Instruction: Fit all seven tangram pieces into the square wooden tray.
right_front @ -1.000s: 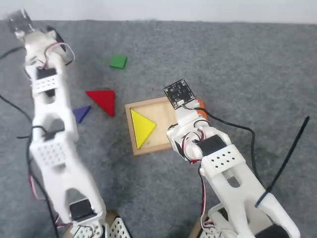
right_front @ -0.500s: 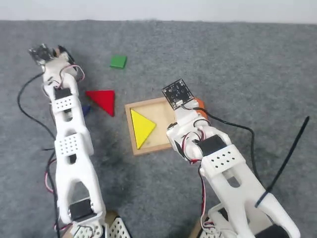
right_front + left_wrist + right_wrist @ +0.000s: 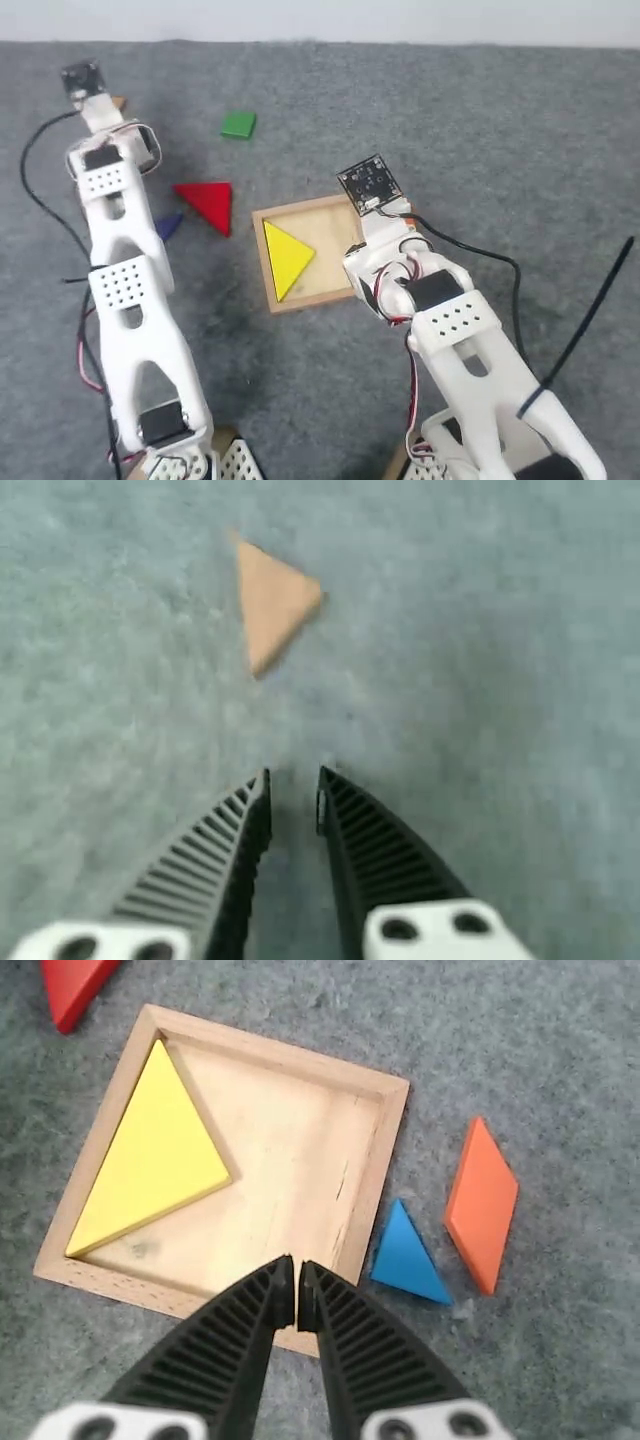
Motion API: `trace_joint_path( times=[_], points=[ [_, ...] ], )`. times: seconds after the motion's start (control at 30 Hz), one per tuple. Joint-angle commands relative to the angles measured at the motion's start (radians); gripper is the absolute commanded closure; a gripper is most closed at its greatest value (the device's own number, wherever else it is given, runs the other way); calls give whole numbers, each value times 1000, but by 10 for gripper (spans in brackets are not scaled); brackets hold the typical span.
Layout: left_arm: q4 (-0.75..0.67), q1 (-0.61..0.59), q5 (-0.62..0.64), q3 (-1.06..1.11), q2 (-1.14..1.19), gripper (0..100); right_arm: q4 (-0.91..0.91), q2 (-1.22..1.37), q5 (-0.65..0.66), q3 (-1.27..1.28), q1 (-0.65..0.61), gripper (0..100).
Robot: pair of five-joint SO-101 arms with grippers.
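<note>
The right end effector is nearest, hanging above the right side of the tray with its two fingers closed almost tip to tip and nothing between them. The square wooden tray lies on the grey counter about midway between the two arms. A yellow triangle lies flat inside it against the left wall, and the remaining floor of the tray is bare wood. In the right wrist view a blue triangle lies on the counter just beside the tray's right wall, and an orange parallelogram lies just right of it, a little apart.

Left of the tray, near but not touching it, lies a red triangle. A purple piece lies just left of the red one, partly hidden under the left arm. Farther back, well apart from the tray, a green square sits alone on the counter.

At the far left, the left end effector is held over bare counter with its fingers parted by a narrow gap, gripping nothing. A tan triangle lies on the counter just beyond its fingertips, not touching them.
</note>
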Motion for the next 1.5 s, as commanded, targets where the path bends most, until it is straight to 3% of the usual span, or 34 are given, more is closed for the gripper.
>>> trace_joint_path(
  times=[0.0,0.17,0.4,0.5,0.63,0.8,1.03,1.17,1.33,1.47],
  points=[
    [341,15,-147,-180,-141,921,-21,-10,18,-14,12,983],
    [732,46,-215,-381,-184,921,-21,-10,18,-14,12,983],
    [743,75,-307,-176,-278,989,-21,-10,18,-14,12,983],
    [747,75,-299,36,-422,988,-15,-12,38,-15,12,983],
    [738,94,-242,611,-876,988,-19,-12,107,-18,13,983],
    [565,164,-310,1326,-1577,988,-44,-18,114,-23,33,983],
    [-32,180,-368,2299,-2372,987,64,-286,196,37,25,983],
    [-261,178,-364,2698,-2707,987,186,-567,221,172,90,983],
    [-238,184,-311,2971,-3087,987,189,-970,235,463,200,982],
    [-74,178,-281,2950,-3225,986,189,-1257,227,683,303,982]
  ],
)
